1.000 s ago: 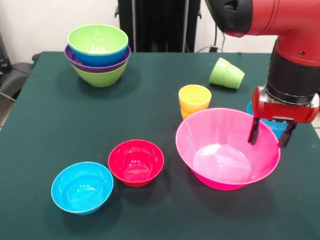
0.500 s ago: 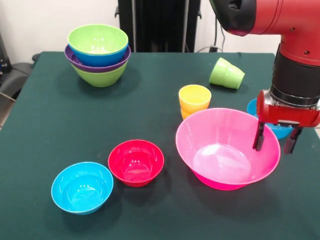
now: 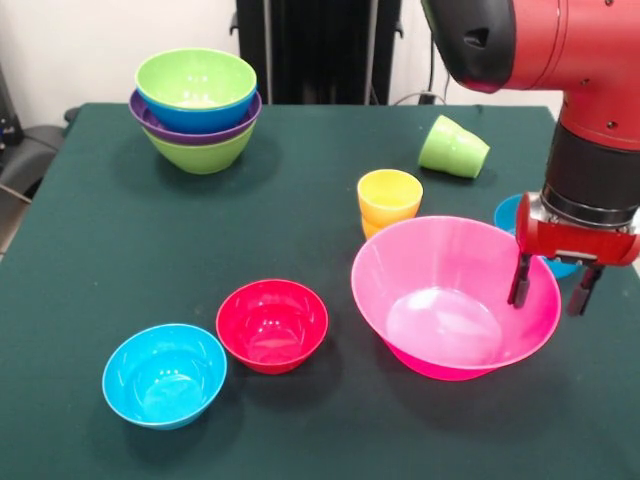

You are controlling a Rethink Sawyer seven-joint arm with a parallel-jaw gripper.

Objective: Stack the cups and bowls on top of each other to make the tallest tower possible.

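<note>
The gripper (image 3: pixel 553 291) hangs over the right rim of the big pink bowl (image 3: pixel 455 296). Its 2 fingers (image 3: pixel 521 281) are spread apart, one inside the bowl and one outside, with the rim between them; whether they touch the rim cannot be told.

The pink bowl serves here as the landmark. Just behind it, close to its far rim, stands the yellow-orange cup (image 3: pixel 389 200) upright. Farther behind it the light green cup (image 3: pixel 453 147) lies on its side. To the right of the pink bowl, partly hidden by the gripper, a blue bowl (image 3: pixel 512 213) shows only a small part of its edge. To the left of the pink bowl is the small red bowl (image 3: pixel 272 325), and the cyan bowl (image 3: pixel 164 374) sits beside the red one, farther left. Well apart, far to the left and behind the pink bowl, stands the tower (image 3: pixel 196 108): 4 nested bowls, lime green at the bottom, then purple, blue and lime green on top. All rests on the dark green table (image 3: pixel 120 250).
</note>
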